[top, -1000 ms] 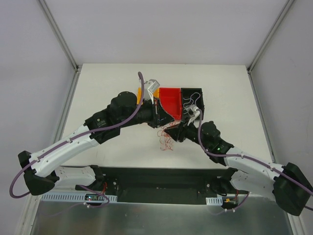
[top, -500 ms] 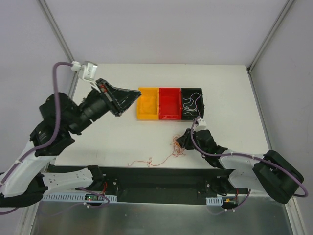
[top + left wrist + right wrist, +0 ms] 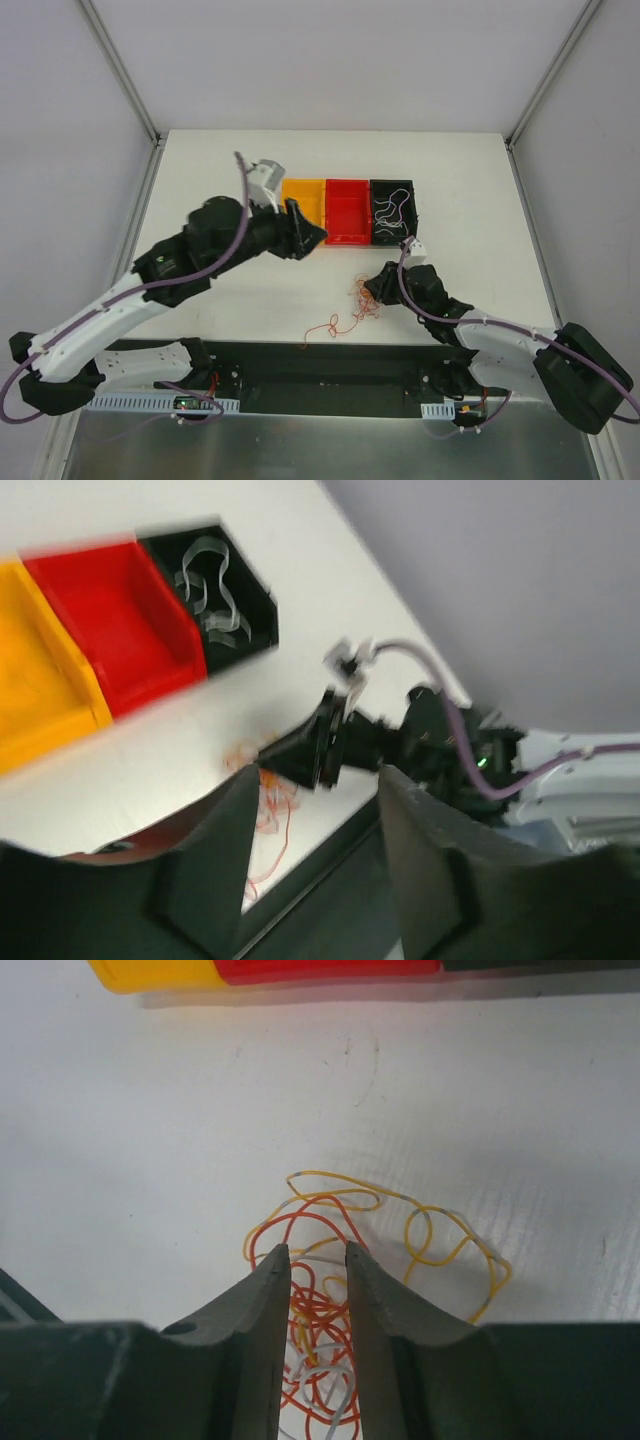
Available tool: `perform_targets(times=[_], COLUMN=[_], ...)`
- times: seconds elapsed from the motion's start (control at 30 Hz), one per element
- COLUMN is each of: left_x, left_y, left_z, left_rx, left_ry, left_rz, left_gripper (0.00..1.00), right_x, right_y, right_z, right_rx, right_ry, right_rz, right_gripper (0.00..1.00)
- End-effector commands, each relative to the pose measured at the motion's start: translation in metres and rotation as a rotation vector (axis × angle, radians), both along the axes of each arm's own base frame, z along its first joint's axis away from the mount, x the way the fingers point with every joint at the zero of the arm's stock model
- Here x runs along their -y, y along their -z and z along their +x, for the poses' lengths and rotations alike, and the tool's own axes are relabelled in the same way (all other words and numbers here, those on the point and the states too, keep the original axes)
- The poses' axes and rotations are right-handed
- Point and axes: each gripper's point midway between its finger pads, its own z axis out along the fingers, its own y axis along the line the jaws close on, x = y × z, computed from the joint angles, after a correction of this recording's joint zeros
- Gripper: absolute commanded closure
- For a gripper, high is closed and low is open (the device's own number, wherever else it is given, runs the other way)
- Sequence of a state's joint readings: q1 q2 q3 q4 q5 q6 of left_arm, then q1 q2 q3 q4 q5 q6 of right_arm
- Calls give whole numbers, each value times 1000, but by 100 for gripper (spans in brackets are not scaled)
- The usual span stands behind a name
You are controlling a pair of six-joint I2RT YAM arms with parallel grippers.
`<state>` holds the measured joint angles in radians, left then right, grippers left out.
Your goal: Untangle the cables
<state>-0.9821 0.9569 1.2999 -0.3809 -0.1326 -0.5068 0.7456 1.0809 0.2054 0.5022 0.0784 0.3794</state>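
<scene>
Step in hand, by judgement: drawing single strands out of the cables and sorting each by colour into a bin. Some white wires already inside the black bin. None to be seen in the red bin. The orange-yellow bin partly hidden behind the left arm. So probably early to middle of the work.

Clump of cables lying on the table, at about 5 o'clock from the red bin and apart from it. A loose red strand running out at 8 o'clock of the clump toward the near edge. Not possible to tell whether free or joined to the tangle.

As for the right gripper: placed directly over the clump, parted only by a narrow slot. Red and orange strands inside this slot, a yellow loop outside at 3 o'clock. Not possible to tell whether pinching these strands or only hovering above them.

As for the left gripper: at 10 o'clock of the clump, just before the orange-yellow bin, spread wide and carrying nothing between its fingers.

Next move, probably: lower the left gripper to the loose red strand, pinch close to the clump, pull away slowly while pinning the rest with the right one. Calling for a small, exact grip on thin wire lying flat, and a gentle pull to avoid tightening a knot.
</scene>
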Motion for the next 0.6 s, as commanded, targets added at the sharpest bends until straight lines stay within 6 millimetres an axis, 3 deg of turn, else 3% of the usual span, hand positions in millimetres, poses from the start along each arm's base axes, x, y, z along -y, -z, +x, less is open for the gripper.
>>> perform_targets(times=[0.0, 0.07, 0.23, 0.37, 0.57], left_x=[34, 48, 78, 102, 126], left_y=[100, 143, 196, 232, 292], left_z=[-9, -25, -41, -52, -69], left_rx=[-183, -256, -329, -413, -505], left_ry=[120, 228, 382, 455, 490], left_rz=[142, 165, 120, 154, 302], left_gripper=[43, 38, 25, 26, 32], right_x=[-14, -20, -23, -17, -3], right_y=[-32, -37, -50, -58, -58], right_z=[2, -5, -9, -10, -13], right_rx=[59, 47, 20, 15, 26], right_ry=[-64, -101, -112, -94, -64], right_rz=[67, 97, 131, 130, 113], right_gripper=[72, 76, 82, 75, 73])
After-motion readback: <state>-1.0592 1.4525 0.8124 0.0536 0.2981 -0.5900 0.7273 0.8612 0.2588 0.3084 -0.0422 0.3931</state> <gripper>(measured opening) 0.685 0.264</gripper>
